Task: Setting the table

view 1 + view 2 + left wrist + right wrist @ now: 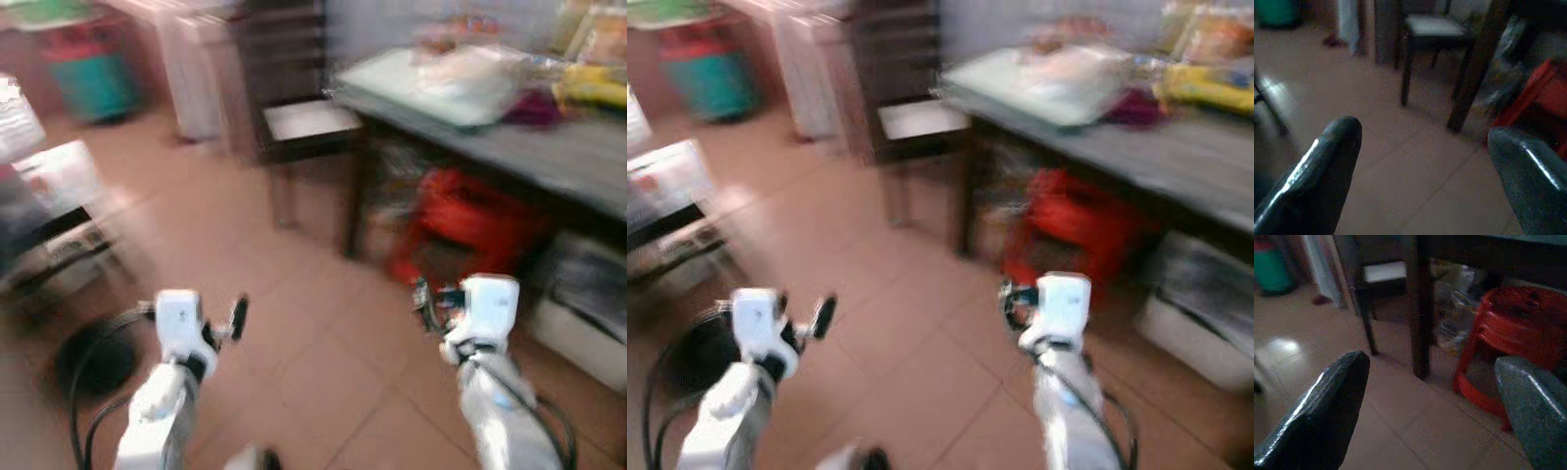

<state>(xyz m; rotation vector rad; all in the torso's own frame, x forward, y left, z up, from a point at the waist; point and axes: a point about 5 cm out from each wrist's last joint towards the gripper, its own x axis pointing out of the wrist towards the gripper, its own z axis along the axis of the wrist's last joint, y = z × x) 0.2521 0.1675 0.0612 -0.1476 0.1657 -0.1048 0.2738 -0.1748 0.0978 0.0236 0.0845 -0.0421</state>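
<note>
**Both arms up, nothing in hand, table ahead on the right**

Closest in, the two white arms are raised over the tiled floor (294, 323), and the head views are smeared with blur. The left gripper (1425, 161) has its fingers spread wide apart, nothing between them, just bare tile. Same on the other side: the right gripper (1435, 401) is spread wide and holds nothing, pointing at a red plastic stool (1518, 328) tucked under the table.

And there's the table (549, 157), grey-topped, ahead and to the right. On it sits a pale tray or board (431, 83) with blurred packets on top, plus something yellow (593, 88) at the far right. What those items are, too blurred to tell.

A dark chair with a light seat (309, 122) stands just beside the table's near corner leg. Under the table, right of the stool, a whitish box (578, 333). Far left at the back, a teal bin (93, 83). A black cable (93, 362) loops beside the left arm.
</note>
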